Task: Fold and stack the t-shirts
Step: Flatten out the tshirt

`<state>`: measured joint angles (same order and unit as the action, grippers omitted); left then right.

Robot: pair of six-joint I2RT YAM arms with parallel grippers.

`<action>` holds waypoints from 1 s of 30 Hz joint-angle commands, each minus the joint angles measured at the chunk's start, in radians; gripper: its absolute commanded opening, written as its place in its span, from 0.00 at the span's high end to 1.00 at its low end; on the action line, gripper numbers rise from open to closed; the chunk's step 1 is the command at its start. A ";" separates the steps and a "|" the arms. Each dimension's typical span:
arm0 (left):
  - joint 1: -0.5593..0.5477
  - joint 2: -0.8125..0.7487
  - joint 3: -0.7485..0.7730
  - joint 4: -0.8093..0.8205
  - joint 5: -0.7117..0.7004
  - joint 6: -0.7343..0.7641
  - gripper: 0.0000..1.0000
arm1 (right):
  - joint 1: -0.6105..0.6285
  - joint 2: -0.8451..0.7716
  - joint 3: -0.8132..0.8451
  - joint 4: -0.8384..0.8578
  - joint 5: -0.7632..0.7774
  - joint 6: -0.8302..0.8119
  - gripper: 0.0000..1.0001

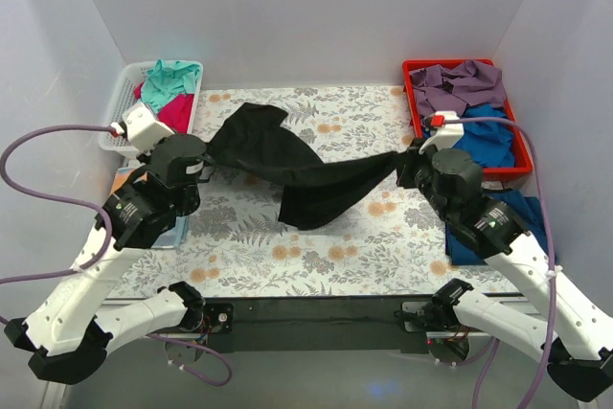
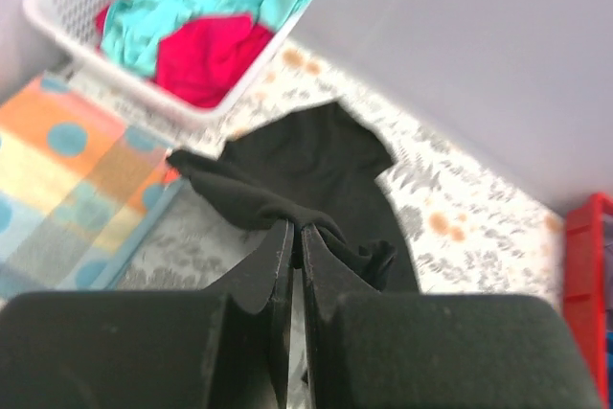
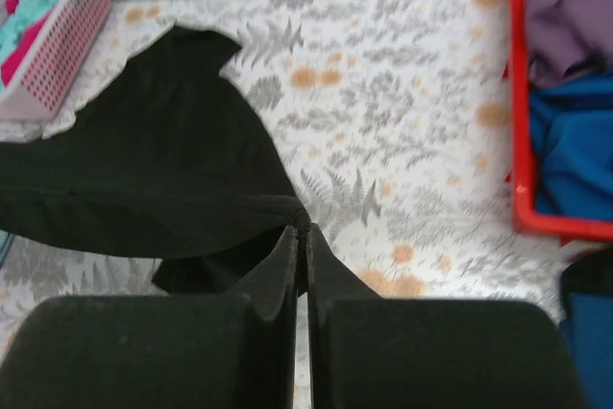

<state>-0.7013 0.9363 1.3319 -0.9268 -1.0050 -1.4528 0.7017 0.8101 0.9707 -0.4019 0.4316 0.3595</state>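
Large black cloth t-shirt (image 1: 306,174) was stretched over the floral table sheet (image 1: 383,237) between the left gripper (image 1: 207,166) and the right gripper (image 1: 404,168), each pinched closed on its edge; more pulling could slip the thin hold.

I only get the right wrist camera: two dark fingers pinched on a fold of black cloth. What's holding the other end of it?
Observer: The left gripper is shut on the opposite edge of the black t-shirt, so the shirt spans the table between the two arms.
Operator: I see a corner of a white basket at my far left. Is there anything next to it?
Observer: Yes. A dotted cloth, pale with orange and blue spots, lies flat just on the near side of the white basket, under the left arm.
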 commanded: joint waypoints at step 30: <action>0.054 0.438 0.412 1.243 0.015 1.040 1.00 | -0.096 0.261 0.496 0.225 0.202 -0.464 0.99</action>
<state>-0.6857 1.2919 1.6184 0.1673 -0.9981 -0.5179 0.6758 1.0542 1.4418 -0.2989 0.6701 -0.0639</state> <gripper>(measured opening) 0.022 0.030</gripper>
